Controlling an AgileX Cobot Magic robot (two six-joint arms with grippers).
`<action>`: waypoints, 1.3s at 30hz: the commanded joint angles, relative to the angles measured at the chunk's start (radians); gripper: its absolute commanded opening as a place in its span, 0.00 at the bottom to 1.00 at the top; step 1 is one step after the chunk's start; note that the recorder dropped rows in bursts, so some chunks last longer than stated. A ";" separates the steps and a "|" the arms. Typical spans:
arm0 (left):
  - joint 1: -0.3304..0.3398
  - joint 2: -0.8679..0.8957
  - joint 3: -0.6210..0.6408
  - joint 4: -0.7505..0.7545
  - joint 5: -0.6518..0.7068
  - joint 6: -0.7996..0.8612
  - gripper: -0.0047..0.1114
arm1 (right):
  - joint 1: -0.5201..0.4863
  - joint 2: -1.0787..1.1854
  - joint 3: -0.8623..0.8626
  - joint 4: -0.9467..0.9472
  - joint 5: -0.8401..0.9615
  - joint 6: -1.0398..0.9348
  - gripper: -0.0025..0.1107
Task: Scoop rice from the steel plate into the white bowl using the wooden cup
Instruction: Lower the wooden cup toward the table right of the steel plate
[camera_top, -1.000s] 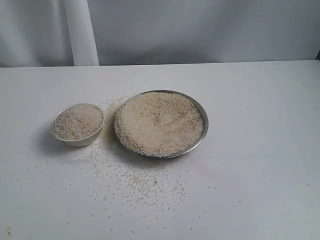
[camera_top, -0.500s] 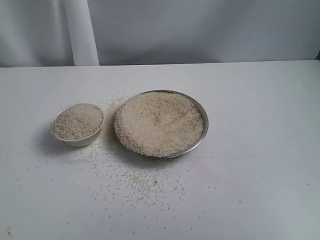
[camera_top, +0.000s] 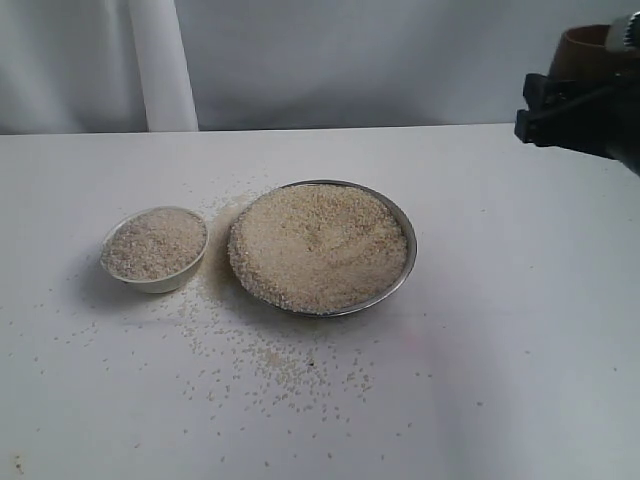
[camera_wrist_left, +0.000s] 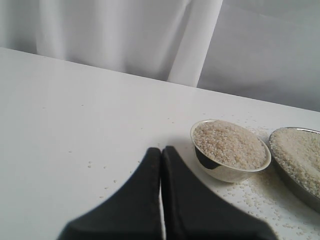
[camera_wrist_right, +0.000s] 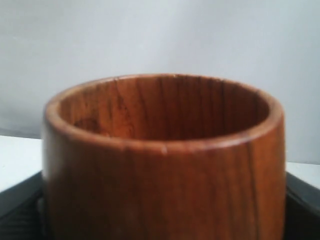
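Note:
The steel plate sits mid-table, heaped with rice. Just to its left stands the white bowl, filled with rice. At the top right edge of the exterior view my right gripper hangs high above the table, shut on the wooden cup. The cup fills the right wrist view, upright, and the part of its inside that shows holds no rice. My left gripper is shut and holds nothing; it hovers well above the table, short of the bowl, with the plate beyond.
Loose grains are scattered on the white table in front of and between the two dishes. A white curtain with a thick fold hangs behind the table's far edge.
My right gripper with the wooden cup has come into the exterior view at the top right; before, no arm showed there. Plate and bowl have not moved.

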 joint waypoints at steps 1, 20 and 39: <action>-0.005 0.000 0.002 -0.004 -0.006 -0.002 0.04 | -0.006 0.168 -0.077 -0.021 -0.033 0.027 0.02; -0.005 0.000 0.002 -0.004 -0.006 -0.002 0.04 | -0.006 0.590 -0.098 -0.173 -0.345 0.220 0.02; -0.005 0.000 0.002 -0.004 -0.006 -0.002 0.04 | -0.006 0.621 -0.098 -0.196 -0.409 0.254 0.02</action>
